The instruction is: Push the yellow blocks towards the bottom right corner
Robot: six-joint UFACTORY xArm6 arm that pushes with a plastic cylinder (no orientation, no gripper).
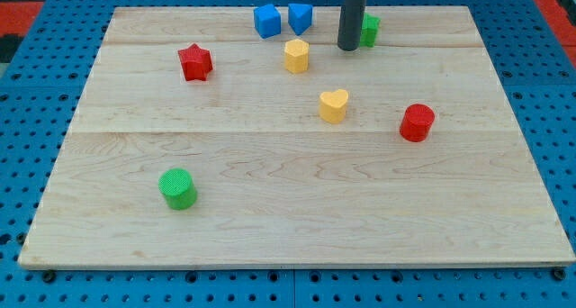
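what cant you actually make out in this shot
- Green block near the view's top: my rod covers its left part in the camera view, so its shape cannot be told.
- My tip: whether it touches that green block is not clear, since the rod hides the gap.
- The rod's upper part and the arm: cut off by the view's top edge.

My tip [348,49] ends a plain, smooth dark-grey round rod
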